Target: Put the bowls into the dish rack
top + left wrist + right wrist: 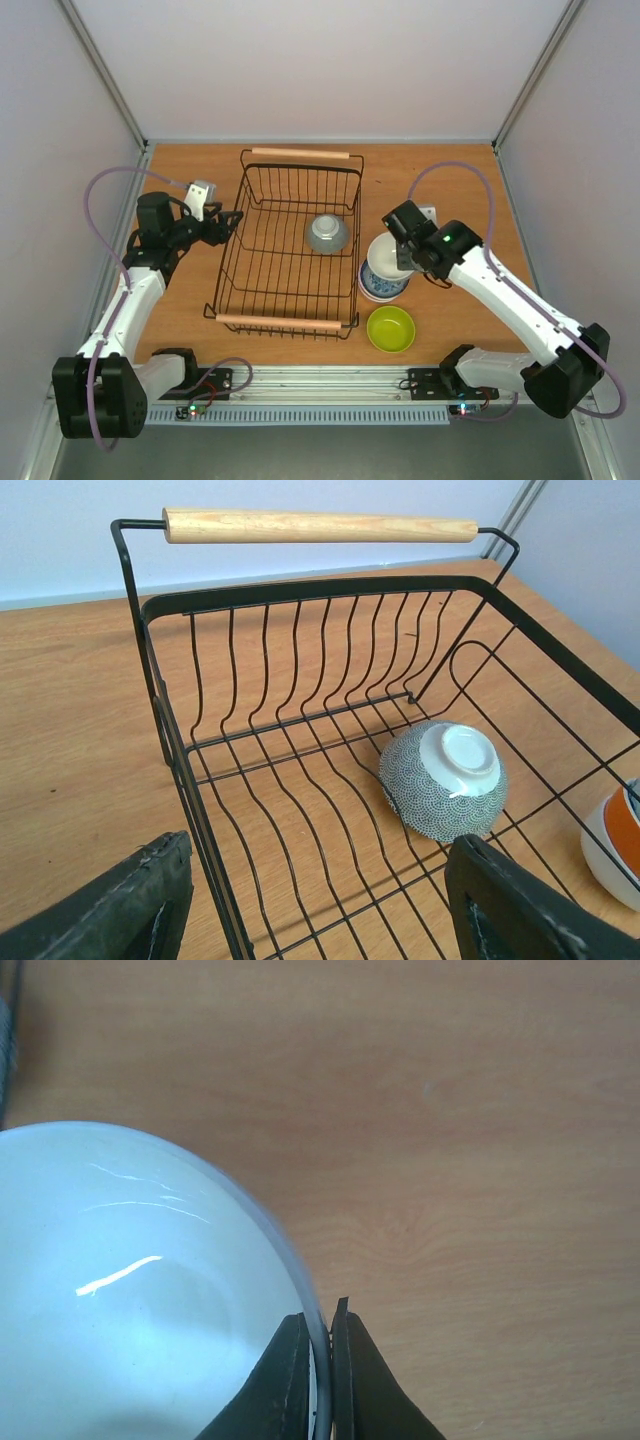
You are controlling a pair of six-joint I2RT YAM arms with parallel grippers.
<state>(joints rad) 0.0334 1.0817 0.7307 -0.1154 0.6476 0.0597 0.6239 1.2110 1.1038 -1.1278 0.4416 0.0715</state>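
Observation:
The black wire dish rack (296,322) stands mid-table, its far wooden handle visible in the left wrist view (320,525). A grey patterned bowl (327,233) lies upside down inside it, also in the left wrist view (443,780). My left gripper (225,228) is open and empty, straddling the rack's left wall (320,910). My right gripper (403,250) is shut on the rim of a white bowl (130,1290), holding it just above a stacked bowl (383,288) right of the rack; orange shows on that bowl (620,835). A lime green bowl (391,328) sits in front.
White walls close in the wooden table (450,180) on three sides. A metal rail (320,385) with both arm bases runs along the near edge.

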